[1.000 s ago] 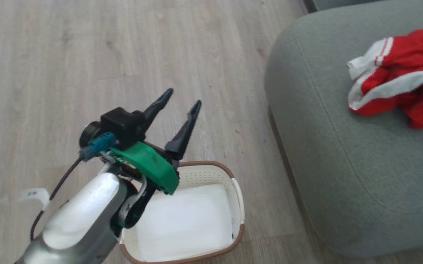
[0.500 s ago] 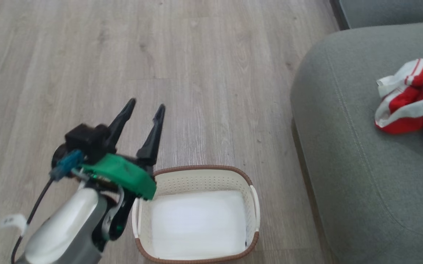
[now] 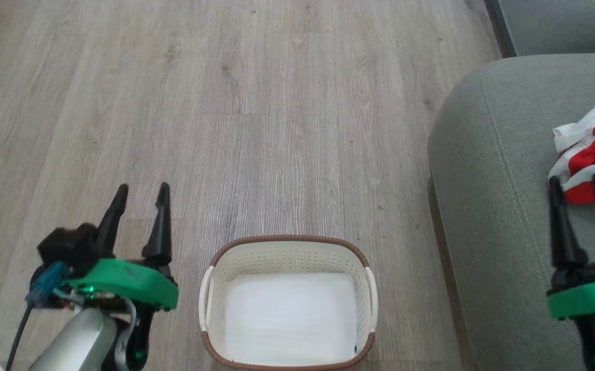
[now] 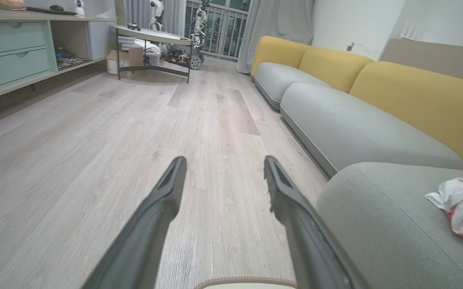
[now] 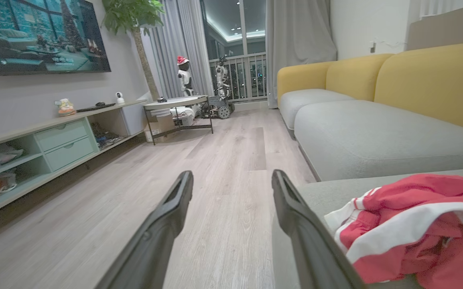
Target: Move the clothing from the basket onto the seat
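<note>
Last step, judging by the scene: clothing [image 3: 594, 154] lies on the seat [image 3: 488, 206], right of frame.
Bottom centre, the basket [image 3: 287, 239] holds only its liner [image 3: 290, 314]; left tool [image 3: 143, 188] and right tool [image 3: 575, 180] gape empty; likely just retreat.

L claw [image 3: 142, 186], R claw [image 3: 575, 179]: blk fingers [image 3: 161, 226], green mounts [image 3: 127, 284]; silver L forearm [image 3: 78, 345], blk cable [image 3: 17, 337]

Pale wood floor [image 3: 277, 103], yellow sofa backs [image 4: 416, 96], wall TV [image 5: 39, 36]

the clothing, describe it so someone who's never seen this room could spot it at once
Find the grey-green seat at the right of the wooden floor. On it lies the clothing, crumpled. It is the one bright red thing there, with white stripes and trim.
</note>
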Controlling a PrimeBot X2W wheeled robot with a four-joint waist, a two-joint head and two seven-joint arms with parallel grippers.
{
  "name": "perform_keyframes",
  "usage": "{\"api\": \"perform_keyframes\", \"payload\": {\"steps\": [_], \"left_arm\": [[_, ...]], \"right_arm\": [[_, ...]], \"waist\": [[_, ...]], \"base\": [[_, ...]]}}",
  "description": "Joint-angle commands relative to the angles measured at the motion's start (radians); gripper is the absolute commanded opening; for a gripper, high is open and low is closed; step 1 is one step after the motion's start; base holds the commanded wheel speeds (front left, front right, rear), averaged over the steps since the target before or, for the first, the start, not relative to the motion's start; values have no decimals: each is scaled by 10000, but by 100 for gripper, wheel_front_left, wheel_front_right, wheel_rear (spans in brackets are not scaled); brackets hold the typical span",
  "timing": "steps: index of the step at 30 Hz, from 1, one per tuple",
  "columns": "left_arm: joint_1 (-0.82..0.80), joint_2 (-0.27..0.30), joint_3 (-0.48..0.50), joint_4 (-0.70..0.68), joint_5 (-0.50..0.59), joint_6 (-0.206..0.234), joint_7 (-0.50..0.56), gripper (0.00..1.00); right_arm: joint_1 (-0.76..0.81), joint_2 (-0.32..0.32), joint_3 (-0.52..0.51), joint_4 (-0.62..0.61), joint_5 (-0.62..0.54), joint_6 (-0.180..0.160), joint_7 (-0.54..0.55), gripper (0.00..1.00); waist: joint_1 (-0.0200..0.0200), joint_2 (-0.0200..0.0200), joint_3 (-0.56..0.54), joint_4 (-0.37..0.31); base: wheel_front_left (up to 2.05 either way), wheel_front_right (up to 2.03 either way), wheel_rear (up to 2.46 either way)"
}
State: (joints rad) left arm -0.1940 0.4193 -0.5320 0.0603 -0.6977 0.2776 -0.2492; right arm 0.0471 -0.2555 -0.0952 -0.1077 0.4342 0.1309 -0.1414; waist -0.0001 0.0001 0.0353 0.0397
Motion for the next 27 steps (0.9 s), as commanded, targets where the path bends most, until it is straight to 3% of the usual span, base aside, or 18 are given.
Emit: {"api": "perform_keyframes", "payload": {"steps": [1,6,14,27], "left_arm": [[-78,-51,794,-206,178,47,-119,100],[386,-384,1479,-228,929,-69,-122,100],[1050,-1284,2581,70,2198,-1208,-124,100],[1373,-2529,3985,326,3947,-2457,-125,100]], "right_arm": [[6,-60,310,-276,-150,-2,-298,100],[171,89,550,9,-225,-2,-690,100],[246,386,789,754,-409,-2,-1150,100],[33,564,1020,972,-666,-2,-1201,100]], "waist": [[1,-1,-1,11],[1,-1,-5,-4],[1,-1,101,-102],[1,-1,203,-194]], "base": [[0,0,0],[0,0,0],[0,0,0],[0,0,0]]}}
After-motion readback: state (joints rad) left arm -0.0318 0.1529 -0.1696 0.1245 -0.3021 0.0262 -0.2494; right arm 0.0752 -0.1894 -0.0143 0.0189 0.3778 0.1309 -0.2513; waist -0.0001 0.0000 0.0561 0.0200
